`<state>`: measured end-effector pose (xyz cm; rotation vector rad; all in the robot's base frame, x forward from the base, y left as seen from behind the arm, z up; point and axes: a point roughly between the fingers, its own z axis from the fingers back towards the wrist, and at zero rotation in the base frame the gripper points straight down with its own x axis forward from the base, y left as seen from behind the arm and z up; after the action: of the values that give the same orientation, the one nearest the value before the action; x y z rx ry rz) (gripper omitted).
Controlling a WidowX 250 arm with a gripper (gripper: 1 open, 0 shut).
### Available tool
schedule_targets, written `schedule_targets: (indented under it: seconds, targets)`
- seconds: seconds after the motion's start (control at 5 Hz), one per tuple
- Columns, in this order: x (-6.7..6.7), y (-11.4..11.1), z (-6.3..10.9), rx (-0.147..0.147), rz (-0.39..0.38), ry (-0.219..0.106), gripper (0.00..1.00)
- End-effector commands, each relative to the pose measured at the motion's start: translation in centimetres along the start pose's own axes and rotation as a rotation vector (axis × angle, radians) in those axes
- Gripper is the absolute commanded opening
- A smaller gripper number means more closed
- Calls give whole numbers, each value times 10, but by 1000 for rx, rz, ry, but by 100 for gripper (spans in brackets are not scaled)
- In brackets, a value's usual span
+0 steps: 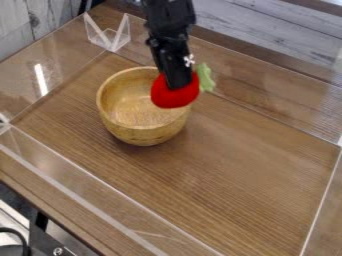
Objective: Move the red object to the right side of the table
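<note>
The gripper (pixel 175 80) is clamped on the red object (pixel 174 91), jaws partly closed around it. The toy hangs above the right rim of the wooden bowl (pixel 139 108), apparently clear of it, over the table (pixel 254 170).

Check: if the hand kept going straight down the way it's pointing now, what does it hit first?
Probably the wooden bowl: the hand, shut on the red object, points steeply down over the bowl's right rim. Depth is unclear; it could miss onto the table.
</note>
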<state>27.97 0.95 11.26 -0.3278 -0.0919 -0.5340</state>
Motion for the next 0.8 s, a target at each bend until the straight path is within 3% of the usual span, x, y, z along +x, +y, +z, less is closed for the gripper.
schedule_targets:
  seconds: [0.0,0.4,0.6]
  targets:
    - [3,-19,13,27,-3,-62,0]
    - [-14,-41,-5,-12,-61,-45,0]
    - [-5,-49,-21,-40,-100,-26,0]
